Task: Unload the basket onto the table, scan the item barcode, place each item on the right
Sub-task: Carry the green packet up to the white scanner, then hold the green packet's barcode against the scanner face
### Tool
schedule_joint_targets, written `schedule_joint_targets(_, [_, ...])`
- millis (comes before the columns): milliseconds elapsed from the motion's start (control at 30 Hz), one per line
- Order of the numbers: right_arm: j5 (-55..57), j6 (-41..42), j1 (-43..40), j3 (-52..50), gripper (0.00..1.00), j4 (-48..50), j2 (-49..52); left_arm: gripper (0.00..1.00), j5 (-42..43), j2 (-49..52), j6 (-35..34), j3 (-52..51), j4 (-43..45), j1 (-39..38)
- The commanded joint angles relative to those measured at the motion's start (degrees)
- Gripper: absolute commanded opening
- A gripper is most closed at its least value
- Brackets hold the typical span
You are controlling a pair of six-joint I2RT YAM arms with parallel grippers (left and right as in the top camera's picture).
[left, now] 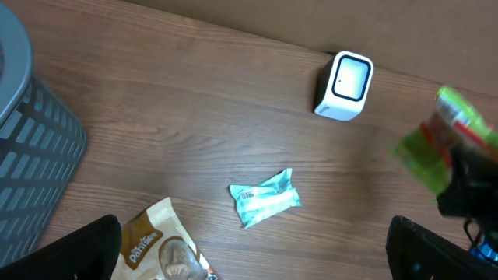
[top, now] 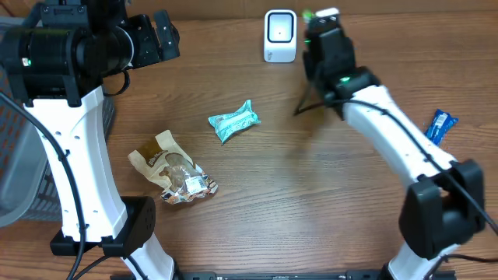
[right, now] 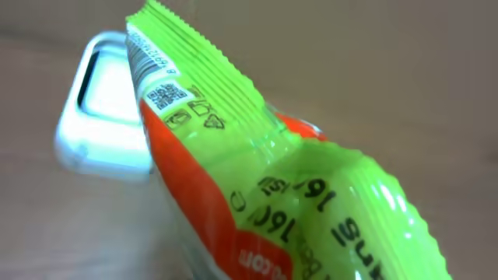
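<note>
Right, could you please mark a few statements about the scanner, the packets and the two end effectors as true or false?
1. The right end effector is shut on a green and orange packet close to the white scanner. True.
2. The left end effector grips the teal packet. False: it is open and empty, and the teal packet lies on the table.
3. The brown snack bag sits inside the grey bin. False: it lies on the table, outside the bin.
4. A blue packet lies on the table on the right arm's side. True.
</note>
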Motion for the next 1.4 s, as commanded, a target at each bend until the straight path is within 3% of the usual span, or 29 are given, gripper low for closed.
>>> schedule_joint_targets(0, [20.8, -20.9, 3.6, 1.4, 0.04, 13.6, 4.6, 1.00, -0.2, 0.0, 1.1, -0.1, 0.0, -0.1])
schedule_joint_targets(133, [20.9, -39.1, 4.2, 1.4, 0.04, 33.0, 11.9, 1.00, -0.2, 0.0, 1.1, -0.1, 0.0, -0.1])
schedule_joint_targets(267, [20.8, -56.0, 3.1, 1.4, 0.04, 44.5, 17.8, 1.00, -0.2, 0.0, 1.1, -0.1, 0.0, -0.1])
schedule_joint_targets(400, [19.4, -64.8, 2.2, 1.4, 0.04, 52.0, 22.2, 1.00, -0.2, 0.0, 1.1, -0.1, 0.0, -0.1])
schedule_joint_targets(1367, [8.3, -67.2, 1.0, 1.4, 0.04, 52.0, 24.8, 1.00, -0.2, 0.0, 1.1, -0.1, 0.0, -0.1])
